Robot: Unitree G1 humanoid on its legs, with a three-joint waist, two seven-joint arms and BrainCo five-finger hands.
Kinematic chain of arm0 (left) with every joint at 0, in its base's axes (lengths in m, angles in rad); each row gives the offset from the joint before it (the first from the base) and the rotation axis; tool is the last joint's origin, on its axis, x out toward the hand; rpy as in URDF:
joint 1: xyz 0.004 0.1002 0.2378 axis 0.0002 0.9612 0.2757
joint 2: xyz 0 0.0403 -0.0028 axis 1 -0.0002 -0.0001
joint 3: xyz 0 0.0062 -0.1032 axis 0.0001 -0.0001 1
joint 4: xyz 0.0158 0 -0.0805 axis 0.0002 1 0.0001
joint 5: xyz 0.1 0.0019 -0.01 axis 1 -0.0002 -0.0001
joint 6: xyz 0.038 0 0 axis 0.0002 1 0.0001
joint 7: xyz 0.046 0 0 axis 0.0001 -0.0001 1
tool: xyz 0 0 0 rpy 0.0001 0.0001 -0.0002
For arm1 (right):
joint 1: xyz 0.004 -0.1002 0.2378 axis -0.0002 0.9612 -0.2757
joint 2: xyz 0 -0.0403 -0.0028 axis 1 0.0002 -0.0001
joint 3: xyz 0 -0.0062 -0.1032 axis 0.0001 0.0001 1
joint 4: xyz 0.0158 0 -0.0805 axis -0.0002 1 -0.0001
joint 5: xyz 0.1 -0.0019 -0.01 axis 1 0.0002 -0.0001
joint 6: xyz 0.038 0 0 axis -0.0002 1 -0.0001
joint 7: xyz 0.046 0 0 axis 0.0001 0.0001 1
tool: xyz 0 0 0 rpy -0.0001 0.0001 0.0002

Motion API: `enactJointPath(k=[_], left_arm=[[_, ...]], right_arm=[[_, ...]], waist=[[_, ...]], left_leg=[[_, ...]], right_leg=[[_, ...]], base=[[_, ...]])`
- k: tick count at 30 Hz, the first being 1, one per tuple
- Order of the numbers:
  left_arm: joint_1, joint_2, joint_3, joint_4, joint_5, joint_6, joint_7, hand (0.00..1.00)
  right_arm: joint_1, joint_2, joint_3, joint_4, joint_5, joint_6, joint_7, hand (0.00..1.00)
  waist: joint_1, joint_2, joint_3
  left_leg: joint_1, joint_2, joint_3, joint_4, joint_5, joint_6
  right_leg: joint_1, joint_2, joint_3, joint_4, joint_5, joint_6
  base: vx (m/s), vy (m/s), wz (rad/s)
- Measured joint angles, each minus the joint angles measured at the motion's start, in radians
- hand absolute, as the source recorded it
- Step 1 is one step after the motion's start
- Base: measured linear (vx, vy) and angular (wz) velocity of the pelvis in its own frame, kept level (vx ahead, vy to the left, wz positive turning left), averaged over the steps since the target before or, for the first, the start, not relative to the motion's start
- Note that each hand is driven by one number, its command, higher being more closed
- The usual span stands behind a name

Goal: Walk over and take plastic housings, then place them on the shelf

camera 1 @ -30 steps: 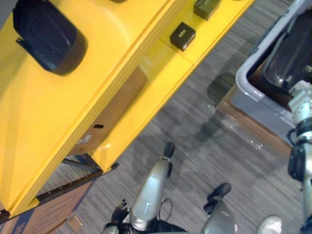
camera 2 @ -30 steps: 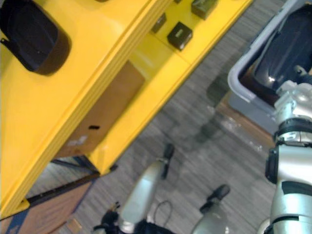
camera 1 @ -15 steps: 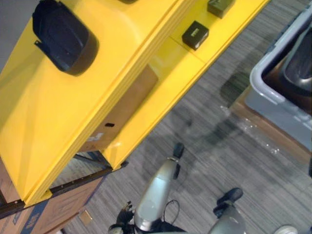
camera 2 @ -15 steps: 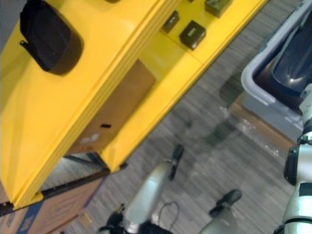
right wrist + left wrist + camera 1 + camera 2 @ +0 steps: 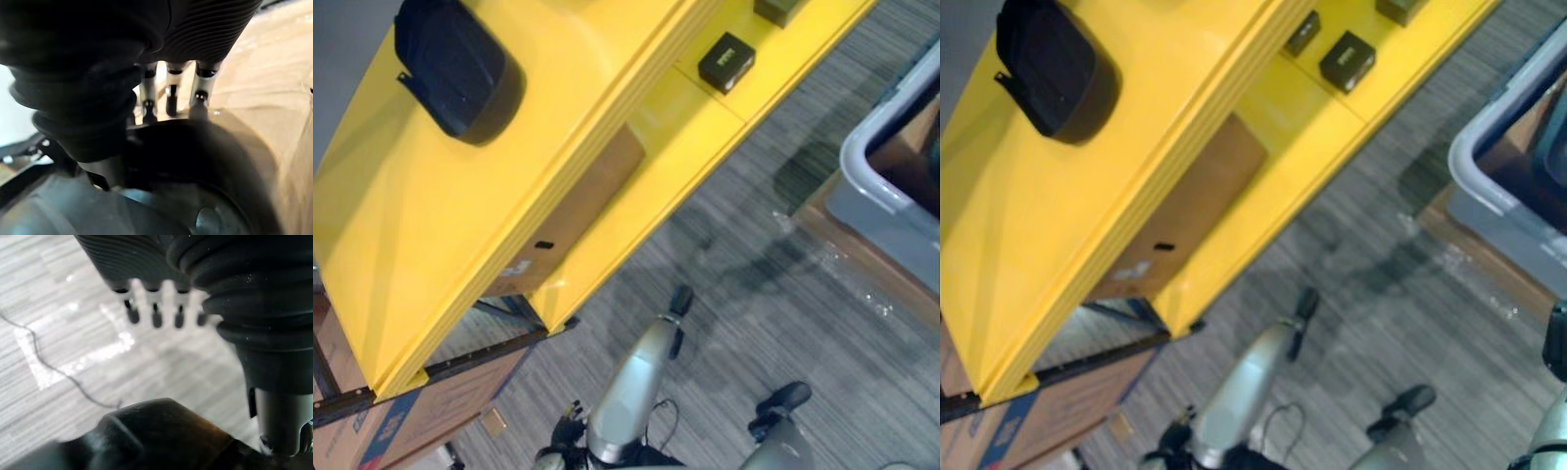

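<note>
So there's one black rounded plastic housing [image 5: 460, 69] sitting on the top board of the big yellow metal shelf [image 5: 411, 215], near its far end. One level down on the same shelf are a couple of small black boxes [image 5: 726, 62], and a brown cardboard box [image 5: 573, 211] is tucked in under the boards. Off to the right on the floor is a grey plastic bin [image 5: 876, 186]. The right robot hand [image 5: 203, 90] is right over a second, glossy black plastic housing [image 5: 195, 161] with tan cardboard behind it – its fingers are straight and apart, with the tips at the housing's edge, and I can't tell if they actually touch it. The left robot hand [image 5: 156, 316] hangs over the grey striped carpet floor [image 5: 63, 333] with its fingers straight and loose, holding nothing.
</note>
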Motion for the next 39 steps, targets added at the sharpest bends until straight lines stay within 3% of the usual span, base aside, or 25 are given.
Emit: enactJointPath(k=[10, 13, 17, 20, 22, 26, 31, 39], left_arm=[[0.001, 0.034, -0.039, -0.097, 0.042, -0.077, 0.044, 0.00], [0.001, 0.049, -0.039, -0.174, 0.101, -0.094, 0.105, 0.00], [0.005, 0.077, -0.040, -0.298, 0.147, -0.090, 0.167, 0.00], [0.027, 0.114, -0.058, -0.376, 0.169, -0.048, 0.195, 0.00], [0.053, 0.138, -0.047, -0.451, 0.169, 0.004, 0.218, 0.00], [0.100, 0.185, -0.016, -0.563, 0.169, 0.071, 0.223, 0.00], [0.134, 0.195, 0.014, -0.617, 0.181, 0.137, 0.223, 0.00], [0.156, 0.250, 0.022, -0.650, 0.217, 0.153, 0.211, 0.00]], right_arm=[[-0.002, 0.009, 0.025, 0.030, -0.198, 0.037, 0.034, 1.00], [-0.002, 0.021, 0.023, 0.042, -0.225, 0.008, 0.029, 1.00], [-0.001, 0.074, 0.022, 0.042, -0.273, -0.041, 0.007, 1.00], [0.006, 0.125, 0.023, 0.033, -0.285, -0.077, 0.007, 1.00], [0.045, 0.171, 0.022, 0.013, -0.292, -0.108, 0.007, 1.00], [0.083, 0.223, 0.014, -0.061, -0.297, -0.121, 0.002, 1.00], [0.131, 0.273, 0.013, -0.184, -0.301, -0.124, -0.041, 1.00], [0.194, 0.335, 0.013, -0.272, -0.317, -0.132, -0.095, 1.00]], waist=[[-0.003, 0.001, -0.001], [-0.005, 0.001, -0.001], [-0.032, -0.003, 0.002], [-0.059, -0.014, 0.010], [-0.066, -0.039, 0.027], [-0.100, -0.083, 0.057], [-0.137, -0.111, 0.067], [-0.165, -0.157, 0.067]], left_leg=[[0.001, 0.005, -0.007, 0.002, 0.001, 0.002], [0.006, 0.007, -0.009, 0.004, 0.001, 0.002], [0.014, 0.027, -0.008, 0.006, 0.001, 0.002], [0.038, 0.043, 0.001, 0.003, 0.000, 0.000], [0.068, 0.066, 0.012, -0.001, -0.005, -0.008], [0.086, 0.089, 0.009, -0.004, -0.006, -0.015], [0.135, 0.090, 0.015, -0.025, 0.000, -0.021], [0.199, 0.107, 0.041, -0.104, 0.043, -0.037]], right_leg=[[0.011, 0.009, -0.011, -0.011, 0.004, 0.005], [0.023, 0.014, -0.015, -0.020, 0.007, 0.005], [0.041, 0.040, -0.014, -0.047, 0.029, -0.005], [0.061, 0.054, -0.008, -0.061, 0.035, -0.008], [0.082, 0.073, 0.009, -0.072, 0.039, -0.017], [0.100, 0.097, 0.012, -0.077, 0.039, -0.028], [0.141, 0.097, 0.013, -0.084, 0.040, -0.029], [0.149, 0.108, 0.040, -0.085, 0.042, -0.043]], base=[[-0.01, -0.011, 0.01], [-0.02, -0.021, 0.01], [-0.04, -0.034, -0.10], [-0.05, -0.041, -0.17], [-0.05, -0.071, -0.26], [-0.04, -0.066, -0.09], [-0.02, -0.018, -0.01], [-0.05, -0.038, -0.09]])
